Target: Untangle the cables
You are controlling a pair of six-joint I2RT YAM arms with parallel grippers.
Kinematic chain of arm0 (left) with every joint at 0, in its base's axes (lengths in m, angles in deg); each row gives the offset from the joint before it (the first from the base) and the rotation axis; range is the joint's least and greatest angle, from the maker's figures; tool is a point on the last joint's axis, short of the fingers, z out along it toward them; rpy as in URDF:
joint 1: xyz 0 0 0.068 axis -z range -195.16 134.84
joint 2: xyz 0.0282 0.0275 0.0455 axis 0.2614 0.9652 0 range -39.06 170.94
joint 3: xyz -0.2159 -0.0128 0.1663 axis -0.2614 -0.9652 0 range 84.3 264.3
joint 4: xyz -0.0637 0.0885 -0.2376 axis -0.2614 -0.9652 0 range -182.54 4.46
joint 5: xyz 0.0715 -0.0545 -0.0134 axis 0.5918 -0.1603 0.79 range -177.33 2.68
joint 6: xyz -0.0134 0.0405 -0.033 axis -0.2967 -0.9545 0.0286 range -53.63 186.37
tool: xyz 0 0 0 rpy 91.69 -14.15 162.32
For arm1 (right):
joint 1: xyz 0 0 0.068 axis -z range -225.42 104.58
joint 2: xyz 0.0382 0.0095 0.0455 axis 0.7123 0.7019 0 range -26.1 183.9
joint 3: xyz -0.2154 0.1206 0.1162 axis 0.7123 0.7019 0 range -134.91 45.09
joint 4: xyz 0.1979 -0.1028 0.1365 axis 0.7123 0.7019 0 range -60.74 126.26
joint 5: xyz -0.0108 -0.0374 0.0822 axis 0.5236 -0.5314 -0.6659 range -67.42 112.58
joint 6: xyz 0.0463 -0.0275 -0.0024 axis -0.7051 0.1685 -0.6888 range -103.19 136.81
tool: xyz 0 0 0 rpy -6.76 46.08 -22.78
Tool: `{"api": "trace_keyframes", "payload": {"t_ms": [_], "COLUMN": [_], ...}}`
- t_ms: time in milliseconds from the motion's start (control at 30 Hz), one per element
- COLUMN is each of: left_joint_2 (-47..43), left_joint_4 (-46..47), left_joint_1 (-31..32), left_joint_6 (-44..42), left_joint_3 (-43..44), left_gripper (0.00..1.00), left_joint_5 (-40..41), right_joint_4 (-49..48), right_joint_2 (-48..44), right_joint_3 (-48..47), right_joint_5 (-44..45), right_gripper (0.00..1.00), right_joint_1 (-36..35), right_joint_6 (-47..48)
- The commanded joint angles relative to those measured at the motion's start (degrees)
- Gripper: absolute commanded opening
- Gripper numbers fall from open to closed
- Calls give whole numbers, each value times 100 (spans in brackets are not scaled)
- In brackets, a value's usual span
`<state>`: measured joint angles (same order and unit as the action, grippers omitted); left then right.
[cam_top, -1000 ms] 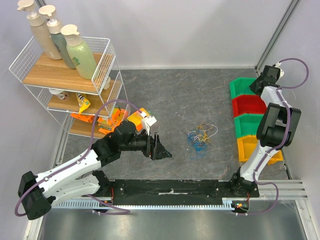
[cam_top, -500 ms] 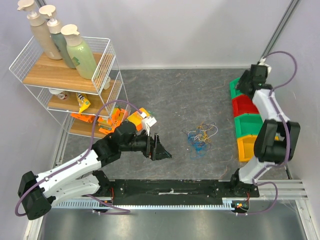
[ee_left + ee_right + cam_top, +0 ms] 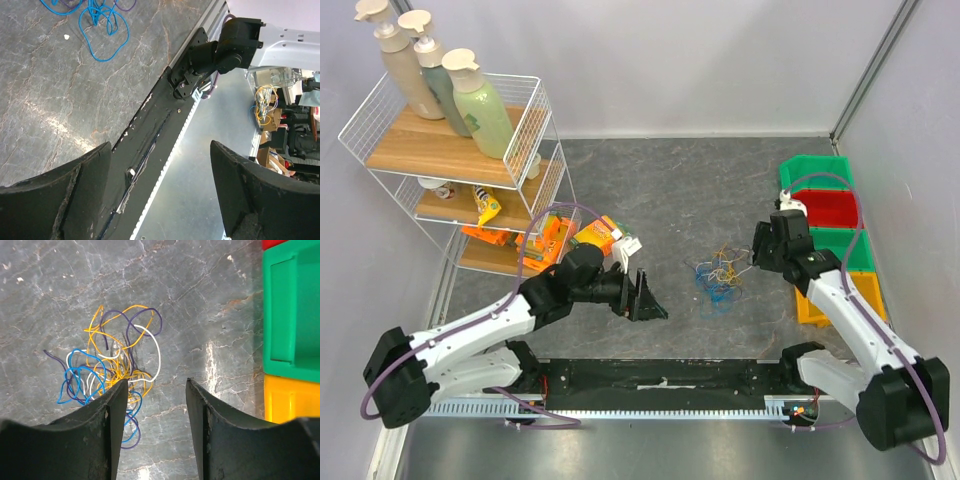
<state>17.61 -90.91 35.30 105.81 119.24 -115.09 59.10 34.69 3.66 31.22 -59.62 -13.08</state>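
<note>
While the thin, curly cables [image 3: 107, 365] in blue, yellow, white and purple lie in one knotted heap on the grey marbled worktop [image 3: 670, 190], between my two arms, I judge the untangling not begun; no strand lies apart from the rest, and every one is left to be drawn out. My right fingers [image 3: 112, 425] hang just beside the heap on its right, spread apart with nothing between them; my left fingers [image 3: 75, 195] stand wide apart and bare as well, off to the heap's left, touching no wire. Counting: one heap; four colours of wire in it, though how many strands of each I cannot tell, for they cross too closely; several blue loops and one white arc show plainly. Along the worktop's right edge stand four plastic bins [image 3: 817, 172] in a row, two green, one red, one yellow; on the white wire rack [image 3: 420, 150] with wooden shelves at the left stand three pump bottles [image 3: 480, 110].
</note>
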Motion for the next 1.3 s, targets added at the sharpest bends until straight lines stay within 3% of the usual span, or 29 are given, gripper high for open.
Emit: {"api": "trace_keyframes", "payload": {"t_ms": [0, 133, 500, 533, 633, 667, 800, 967, 1133, 1267], "left_joint_2": [327, 705, 1145, 1171, 1259, 1268, 1189, 1242, 1119, 1145], "left_joint_4": [519, 765, 915, 915, 819, 731, 581, 572, 738, 800], "left_joint_1": [96, 315, 1010, 1036, 1045, 1045, 1036, 1036, 1045, 1045], "left_joint_6": [301, 380, 582, 574, 486, 425, 161, -453, -1262, -1720], "left_joint_3": [74, 329, 672, 707, 882, 1005, 1489, 2156, 2386, 2535], "left_gripper": [85, 84, 83, 83, 82, 82, 80, 77, 87, 88], "left_joint_5": [-220, -229, 298, 307, 395, 465, 1026, 1694, 2661, 3391], "right_joint_4": [-162, -628, -1059, -1234, -1245, -1157, -884, -893, -1244, -1718], "right_joint_2": [-270, 212, 670, 705, 855, 794, 84, -586, -648, -587], "right_joint_3": [161, 162, 451, 530, 444, 312, -206, -997, -1788, -2106], "right_joint_5": [130, -450, -486, -547, -705, -741, -1372, -2743, -3587, -4063], "right_gripper": [56, 50, 45, 40, 5, 0, 0, 0, 0, 0], "right_joint_1": [-4, -4, -4, -4, -30, -83, -513, -786, -1015, -1111], "right_joint_6": [176, 124, 194, 220, 474, 597, 792, 125, -534, -1097]}}
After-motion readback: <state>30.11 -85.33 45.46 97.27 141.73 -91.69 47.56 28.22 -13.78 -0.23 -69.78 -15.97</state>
